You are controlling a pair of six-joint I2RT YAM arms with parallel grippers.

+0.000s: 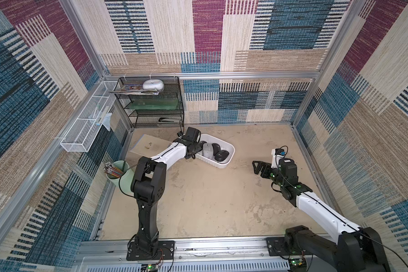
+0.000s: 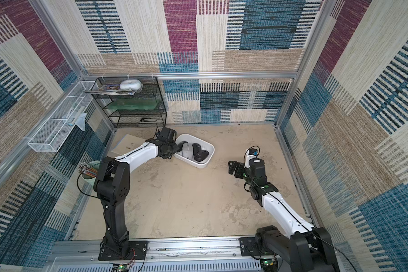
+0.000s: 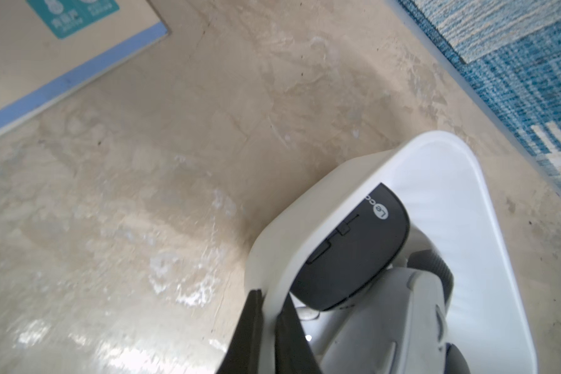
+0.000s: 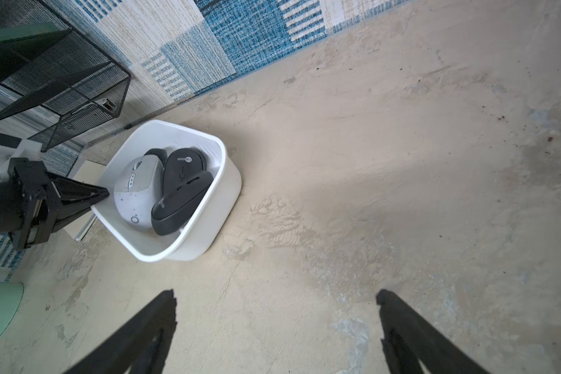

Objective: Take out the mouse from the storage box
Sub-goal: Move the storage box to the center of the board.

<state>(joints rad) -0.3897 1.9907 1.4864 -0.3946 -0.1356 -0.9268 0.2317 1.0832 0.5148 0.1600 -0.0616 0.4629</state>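
The storage box (image 1: 231, 148), a shallow white tub, lies on the beige floor at the back in both top views (image 2: 204, 164). Inside it lie a light grey mouse (image 1: 207, 150) and black mice (image 1: 222, 155). My left gripper (image 1: 196, 151) is shut on the box's left wall. In the left wrist view its fingers (image 3: 251, 323) pinch the white rim (image 3: 305, 207), one outside and one inside, beside a black mouse (image 3: 353, 252). My right gripper (image 1: 255, 167) hangs open to the right of the box, holding nothing. Its view shows the box (image 4: 214, 226) and the grey mouse (image 4: 136, 191) ahead.
A black mesh shelf rack (image 1: 151, 103) stands at the back left, with a white wire basket (image 1: 85, 127) on the left wall. A beige notebook (image 1: 149, 146) lies left of the box. Near the left arm's elbow stands a green cup of pencils (image 1: 121, 174).
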